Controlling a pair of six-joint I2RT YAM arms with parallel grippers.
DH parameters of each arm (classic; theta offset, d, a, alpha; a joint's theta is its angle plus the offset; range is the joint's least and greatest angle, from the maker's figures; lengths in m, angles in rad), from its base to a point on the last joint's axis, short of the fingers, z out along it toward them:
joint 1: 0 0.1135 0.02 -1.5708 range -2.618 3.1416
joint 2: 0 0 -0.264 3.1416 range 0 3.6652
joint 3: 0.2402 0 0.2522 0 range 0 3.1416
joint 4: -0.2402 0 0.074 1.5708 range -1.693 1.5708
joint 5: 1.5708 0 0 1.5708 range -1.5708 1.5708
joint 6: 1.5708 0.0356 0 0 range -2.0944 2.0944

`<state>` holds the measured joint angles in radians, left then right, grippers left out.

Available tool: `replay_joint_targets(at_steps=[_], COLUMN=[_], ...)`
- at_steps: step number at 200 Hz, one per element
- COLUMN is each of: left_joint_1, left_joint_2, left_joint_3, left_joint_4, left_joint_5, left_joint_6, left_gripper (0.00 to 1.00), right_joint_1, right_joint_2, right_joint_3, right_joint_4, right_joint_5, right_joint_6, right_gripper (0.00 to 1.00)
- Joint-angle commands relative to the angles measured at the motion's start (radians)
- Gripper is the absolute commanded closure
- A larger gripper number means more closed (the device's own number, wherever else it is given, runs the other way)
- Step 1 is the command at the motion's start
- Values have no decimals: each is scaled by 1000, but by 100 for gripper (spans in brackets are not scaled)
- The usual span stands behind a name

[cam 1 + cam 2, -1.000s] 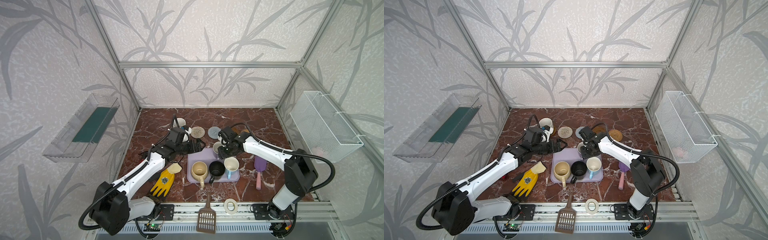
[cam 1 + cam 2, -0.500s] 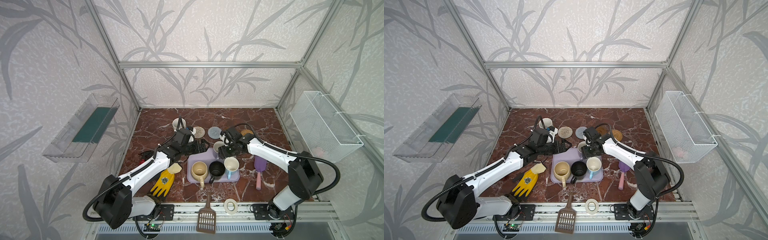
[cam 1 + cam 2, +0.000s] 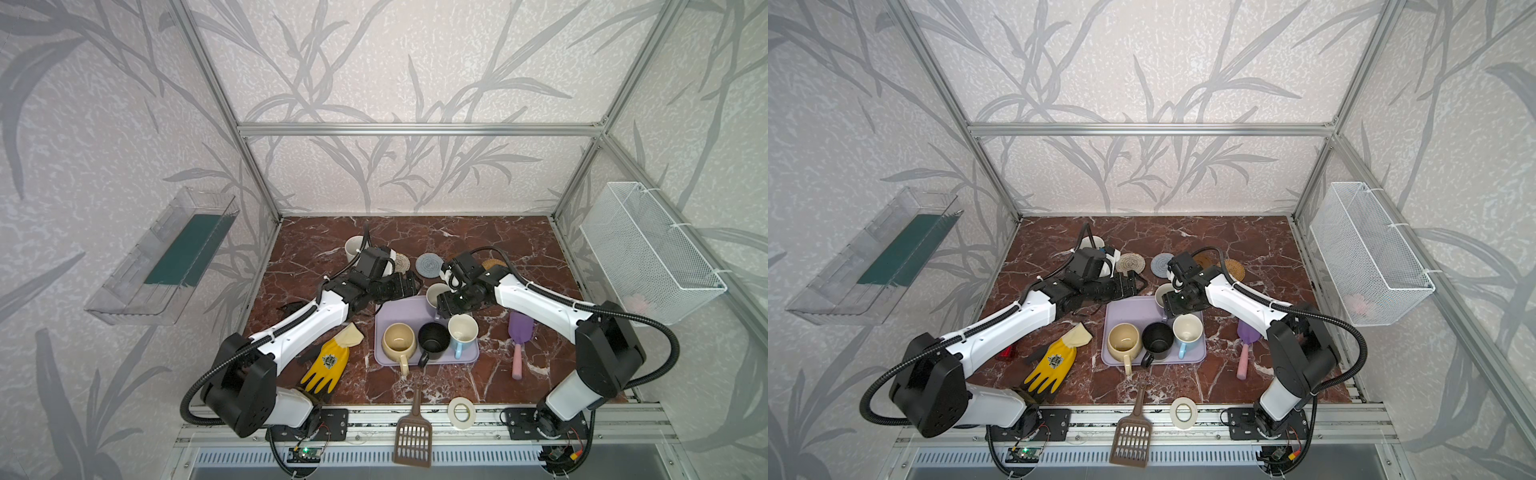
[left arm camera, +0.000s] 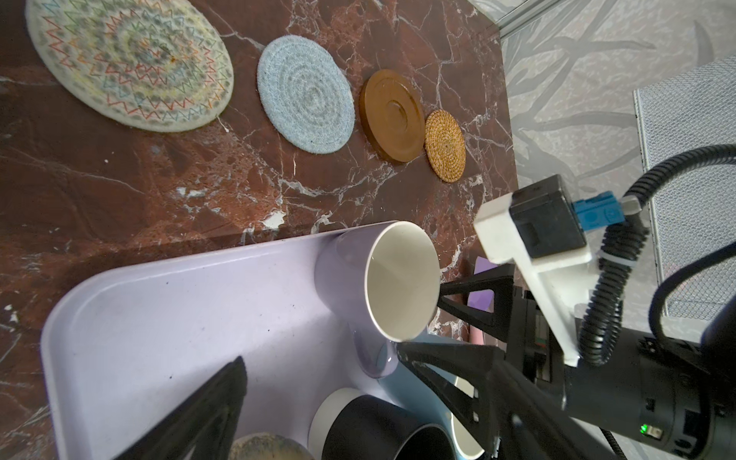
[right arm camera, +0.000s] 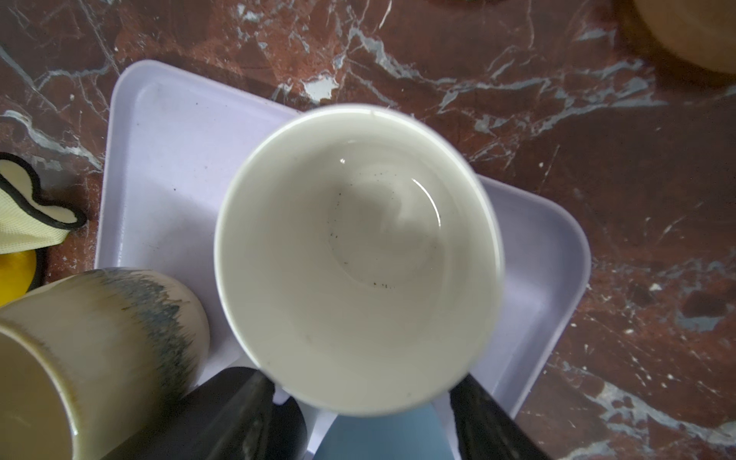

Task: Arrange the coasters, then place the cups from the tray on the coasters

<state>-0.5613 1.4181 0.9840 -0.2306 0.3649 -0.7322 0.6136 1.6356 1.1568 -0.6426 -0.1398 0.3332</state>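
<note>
**Lavender mug is next off the tray**

Red-brown marble tabletop (image 3: pixel 457 237) fills the floor of a cell with leaf-patterned walls (image 3: pixel 374 83). The tray (image 3: pixel 395 312) lies toward 6 o'clock of the table's middle. Four cups stand on it. The lavender mug (image 3: pixel 437 293) is alone in the tray's 1 o'clock corner. The beige mug (image 3: pixel 399 341), black mug (image 3: pixel 433 338) and light blue mug (image 3: pixel 462 331) crowd its 6 o'clock edge. An off-white mug (image 3: pixel 354 248) stands off the tray at 11 o'clock, and what is under it is hidden. At 12 o'clock of the tray four bare discs lie in a row: the cream woven coaster (image 4: pixel 127 59), grey-blue coaster (image 4: pixel 306 93), amber coaster (image 4: pixel 392 115) and rattan coaster (image 4: pixel 445 145).

The right gripper (image 5: pixel 363 377) is at the lavender mug's 4 o'clock with its jaws apart, both fingers outside the rim, and does not clamp it. The left gripper (image 3: pixel 410 286), at that mug's 9 o'clock, is spread wide and empty.

The mug looks like glazed ceramic, so it is likely stiff, slick, fairly weighty and easy to chip. A good hold would be a pinch across the wall at the rim, one finger inside and one outside. It should sit on the side away from the light blue mug just beside it. A straight lift should clear the tray's low rim.
</note>
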Motion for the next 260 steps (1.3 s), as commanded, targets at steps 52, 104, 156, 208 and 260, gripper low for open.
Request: replay_joint_targets(at_steps=[52,104,156,208,260], left_joint_1=[-2,-2,-2,-2,-2], left_joint_2=[12,-15,-17,-17,-16], left_joint_3=[36,23,13,16,10], left_joint_4=[-67,-75,-76,-86,-88], left_joint_5=[8,4,2,1,-2], left_joint_6=[34,38,37,43,46], left_gripper=[3,3,3,3,3], right_joint_1=[28,77,81,80,80], right_joint_2=[-102,-54,17,62,84], right_joint_3=[-28,-27,-16,10,33], right_joint_4=[-15,39,49,65,55], right_joint_5=[-17,-28,5,38,46], right_joint_6=[101,131,143,156,168], right_gripper=[30,41,49,53,40])
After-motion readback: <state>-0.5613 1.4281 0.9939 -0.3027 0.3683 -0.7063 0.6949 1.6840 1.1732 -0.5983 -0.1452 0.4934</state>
